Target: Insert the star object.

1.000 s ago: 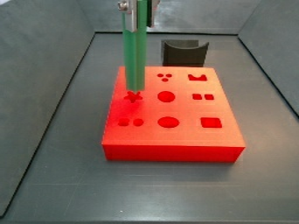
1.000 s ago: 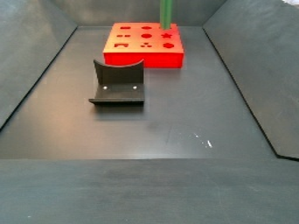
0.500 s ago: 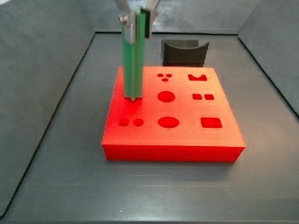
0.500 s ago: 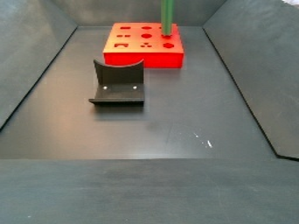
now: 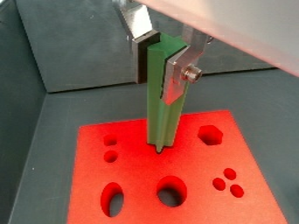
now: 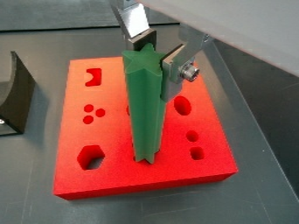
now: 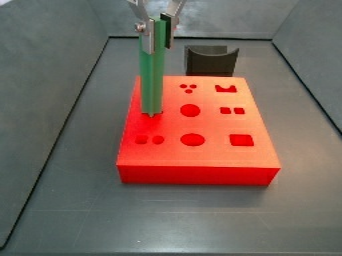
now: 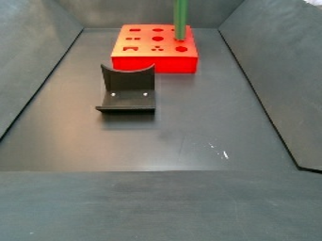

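The star object (image 7: 152,72) is a long green bar with a star-shaped end, held upright. My gripper (image 7: 151,28) is shut on its upper part; both wrist views show the silver fingers (image 5: 177,72) (image 6: 170,68) clamping it. Its lower tip (image 5: 158,144) meets the top of the red block (image 7: 198,140) at a hole on the block's edge row, and looks slightly sunk in. In a side view the bar (image 8: 182,24) stands at the block's (image 8: 157,50) right edge. The hole under the tip is hidden.
The red block has several other shaped holes: round, oval (image 5: 172,191), hexagonal (image 5: 211,134), square. A dark grey curved block (image 8: 127,89) stands apart from the red block on the dark floor; it also shows in a side view (image 7: 211,58). Grey walls enclose the floor.
The gripper and green bar have lowered a little; the bar's tip now sits at or just inside the hole in the red block.
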